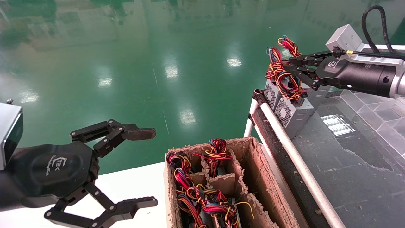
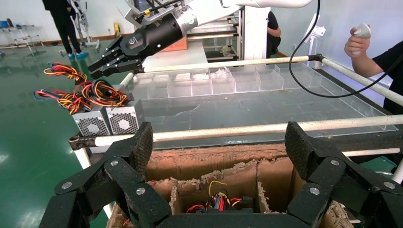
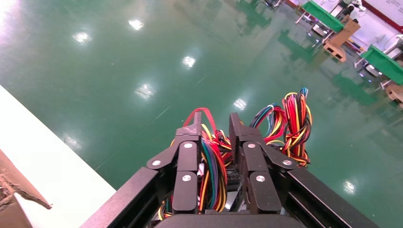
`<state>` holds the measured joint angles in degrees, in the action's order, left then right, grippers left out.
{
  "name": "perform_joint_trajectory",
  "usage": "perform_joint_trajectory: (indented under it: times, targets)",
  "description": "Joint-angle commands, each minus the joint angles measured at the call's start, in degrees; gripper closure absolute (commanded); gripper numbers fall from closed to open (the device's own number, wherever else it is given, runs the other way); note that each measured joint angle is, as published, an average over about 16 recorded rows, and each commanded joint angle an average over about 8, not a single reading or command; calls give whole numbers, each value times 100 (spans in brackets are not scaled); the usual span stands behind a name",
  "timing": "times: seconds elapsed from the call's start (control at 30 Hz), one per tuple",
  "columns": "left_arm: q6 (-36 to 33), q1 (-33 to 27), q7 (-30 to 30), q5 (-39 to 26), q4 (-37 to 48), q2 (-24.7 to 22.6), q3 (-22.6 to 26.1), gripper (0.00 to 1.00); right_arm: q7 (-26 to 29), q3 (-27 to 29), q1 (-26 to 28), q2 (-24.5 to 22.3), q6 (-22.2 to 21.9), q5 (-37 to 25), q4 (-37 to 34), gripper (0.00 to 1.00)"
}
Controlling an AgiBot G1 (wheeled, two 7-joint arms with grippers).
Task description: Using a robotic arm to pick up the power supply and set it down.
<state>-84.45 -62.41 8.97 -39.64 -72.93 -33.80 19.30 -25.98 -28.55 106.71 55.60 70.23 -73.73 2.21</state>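
Two grey power supplies stand side by side at the far left corner of the dark table, honeycomb vents facing me. The nearer power supply point(image 1: 294, 115) point(image 2: 124, 122) carries a looped bundle of red, yellow and black wires point(image 1: 283, 77) point(image 2: 92, 92) point(image 3: 211, 161) on top. The robotic arm's right gripper point(image 1: 289, 66) point(image 3: 214, 126) point(image 2: 97, 70) reaches in from the right, its black fingers closed narrowly on that bundle above the box. My left gripper point(image 1: 154, 167) point(image 2: 219, 142) hangs open and idle at the lower left, to the left of the carton.
A torn cardboard carton point(image 1: 253, 164) point(image 2: 209, 164) with dividers holds several more wired units. A white rail point(image 1: 294, 148) edges the table. The second power supply point(image 1: 271, 91) stands beside the held one. Clear trays point(image 1: 373, 107) lie farther right. A person point(image 2: 380, 52) stands behind the table.
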Motion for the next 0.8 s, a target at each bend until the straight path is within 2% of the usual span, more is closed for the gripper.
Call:
perform_joint_trajectory:
  times: [0.03, 0.37, 0.8]
  targets:
    - [0, 0, 0, 0, 0, 0, 0, 0, -8, -18, 12, 13, 20, -26, -25, 0]
    - [3, 0, -1, 1, 2, 1, 1, 0, 231, 422, 86, -239, 672, 644, 15, 0]
    - [3, -1, -2, 2, 4, 1, 2, 0, 949, 631, -845, -630, 913, 1223, 1460, 0]
